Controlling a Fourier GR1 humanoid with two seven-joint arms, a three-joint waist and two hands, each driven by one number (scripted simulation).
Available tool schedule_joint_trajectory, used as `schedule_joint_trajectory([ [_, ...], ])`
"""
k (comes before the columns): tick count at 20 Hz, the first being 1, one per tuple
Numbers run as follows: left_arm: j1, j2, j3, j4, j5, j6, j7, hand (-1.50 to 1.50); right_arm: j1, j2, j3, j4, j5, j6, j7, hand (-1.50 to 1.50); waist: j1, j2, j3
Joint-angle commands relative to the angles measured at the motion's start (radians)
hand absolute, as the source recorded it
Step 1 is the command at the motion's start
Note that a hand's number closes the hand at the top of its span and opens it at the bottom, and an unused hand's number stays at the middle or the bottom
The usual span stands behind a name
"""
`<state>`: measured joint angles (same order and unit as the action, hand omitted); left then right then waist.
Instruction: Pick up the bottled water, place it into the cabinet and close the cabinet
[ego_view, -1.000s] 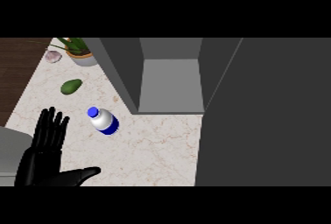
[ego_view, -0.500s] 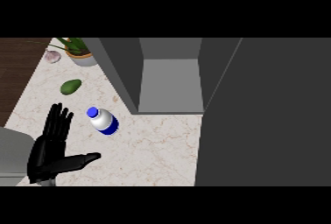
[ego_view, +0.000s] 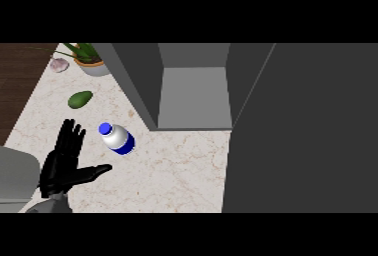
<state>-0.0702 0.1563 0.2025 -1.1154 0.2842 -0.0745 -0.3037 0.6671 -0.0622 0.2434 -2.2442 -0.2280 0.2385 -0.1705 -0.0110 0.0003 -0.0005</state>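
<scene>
Marble-veined bench (ego_view: 177, 170) carries a rounded, blue-capped bottled water (ego_view: 117, 139); left hand (ego_view: 65, 162) beside it, fingers straight, thumb splayed, holding nothing.

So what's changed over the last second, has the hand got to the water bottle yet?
Not yet. The left hand has moved forward along the counter and now sits beside the bottled water, fingers straight and thumb spread, without touching it. Nothing was taken hold of or let go. The bottle, the avocado, the potted plant and the open cabinet stayed where they were.
</scene>
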Motion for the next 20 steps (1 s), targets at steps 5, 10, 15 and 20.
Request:
schedule_joint_trajectory([
  [5, -0.150, 0.003, 0.051, 0.360, 0.016, -0.087, -0.138, -1.50, 0.008, 0.005, -0.012, 0.053, -0.002, 0.000, -0.048, -1.50, -0.003, 0.001, 0.000],
  [10, -0.269, 0.044, 0.092, 0.613, 0.003, -0.145, -0.270, -1.50, -0.002, -0.009, 0.005, 0.012, 0.005, -0.011, -0.003, -1.50, -0.006, 0.003, -0.001],
  [15, -0.308, 0.021, 0.077, 0.684, -0.014, -0.146, -0.312, -1.50, 0.025, 0.003, 0.041, 0.035, 0.053, -0.015, -0.067, -1.50, -0.004, 0.001, 0.000],
  [20, -0.322, 0.013, 0.084, 0.839, -0.043, -0.195, -0.465, -1.50, -0.047, -0.033, -0.044, 0.043, -0.043, 0.009, -0.017, -1.50, -0.007, 0.005, -0.001],
])
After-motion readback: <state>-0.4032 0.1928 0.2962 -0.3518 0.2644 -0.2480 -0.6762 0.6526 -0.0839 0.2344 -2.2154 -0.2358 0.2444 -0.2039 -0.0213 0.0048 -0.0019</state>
